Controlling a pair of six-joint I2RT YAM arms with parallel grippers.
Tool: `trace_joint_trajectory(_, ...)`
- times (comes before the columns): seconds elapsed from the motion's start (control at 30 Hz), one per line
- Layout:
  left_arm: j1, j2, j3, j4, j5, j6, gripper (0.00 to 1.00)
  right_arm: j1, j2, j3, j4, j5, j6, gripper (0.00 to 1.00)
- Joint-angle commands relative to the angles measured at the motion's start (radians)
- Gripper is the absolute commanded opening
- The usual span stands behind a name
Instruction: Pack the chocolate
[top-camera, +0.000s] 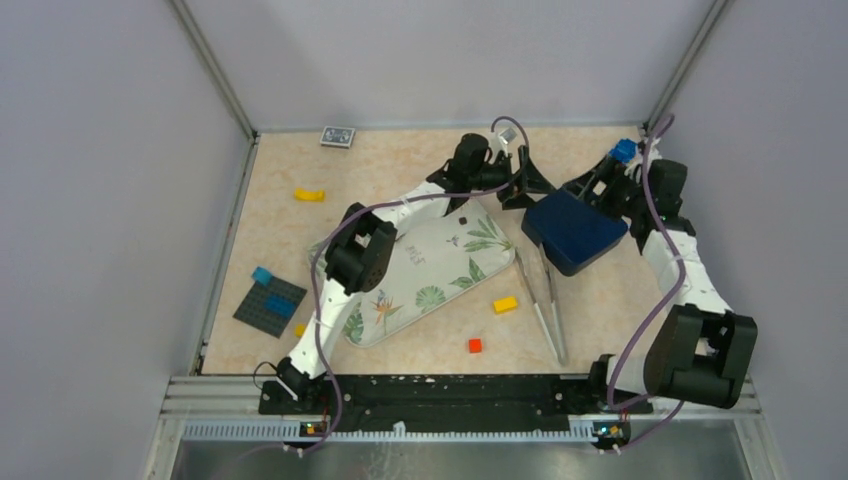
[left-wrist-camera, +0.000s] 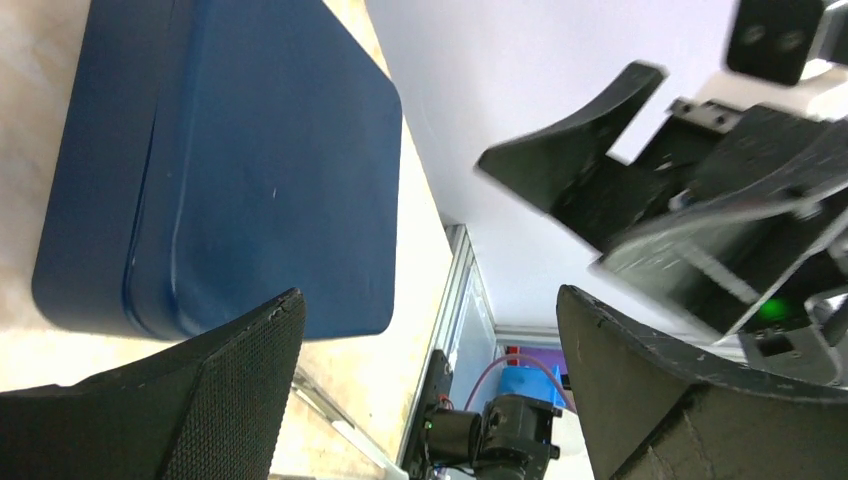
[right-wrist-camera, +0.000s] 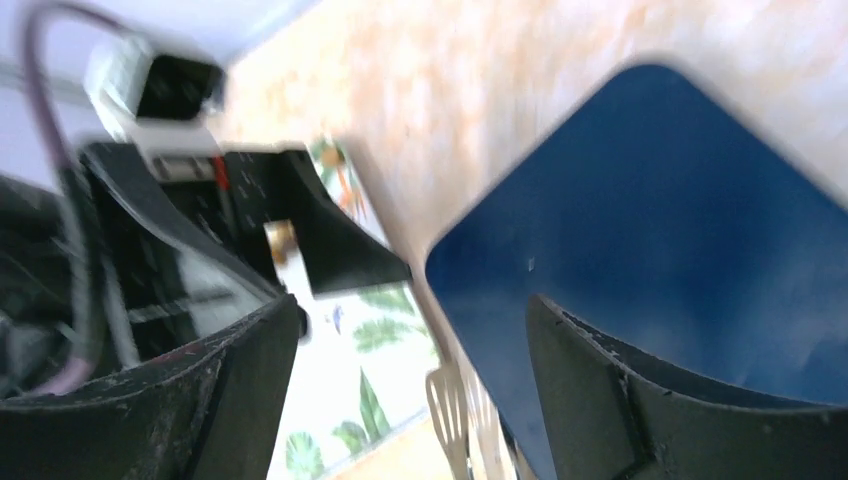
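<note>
Both arms reach to the far side of the table (top-camera: 400, 160), near the blue box (top-camera: 575, 230), whose lid is on. The left gripper (left-wrist-camera: 430, 300) has its fingers wide apart and empty. The right gripper (right-wrist-camera: 410, 300) hangs over the box, fingers apart too, clamping nothing. I see one small dark piece, likely chocolate, on the leaf-patterned tray (top-camera: 430, 270). Perhaps the other pieces are already inside the box and the packing is almost finished, but I cannot tell.

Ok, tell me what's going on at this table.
Both arms reach toward the blue box at the table's far right. The left tool and the right tool stand at either side of it, jaws open, and neither holds anything. The box looks closed. A leaf-print tray lies mid-table, with tongs beside it and toy bricks scattered around. A small dark piece, likely chocolate, shows on the tray.
</note>
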Motion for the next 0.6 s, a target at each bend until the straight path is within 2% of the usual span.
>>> trace_joint_trajectory(0.0,-0.014,0.059,0.117,0.029,-0.013,-0.021,0.99,-0.044,0.077,0.166,0.137,0.033,0.091,0.82)
trace_joint_trajectory(0.17,-0.016,0.104,0.144,0.036,-0.032,-0.027,0.99,-0.044,0.238,0.236,0.278,0.006,0.185,0.82)
trace_joint_trajectory(0.3,-0.015,0.165,0.169,0.024,-0.035,-0.023,0.99,-0.044,0.398,0.225,0.364,-0.009,0.216,0.82)
trace_joint_trajectory(0.47,-0.003,0.205,0.136,-0.023,-0.043,0.002,0.98,-0.045,0.53,0.191,0.391,-0.01,0.206,0.81)
trace_joint_trajectory(0.57,0.0,0.183,0.096,-0.023,-0.051,0.016,0.98,-0.047,0.529,0.202,0.372,-0.022,0.193,0.81)
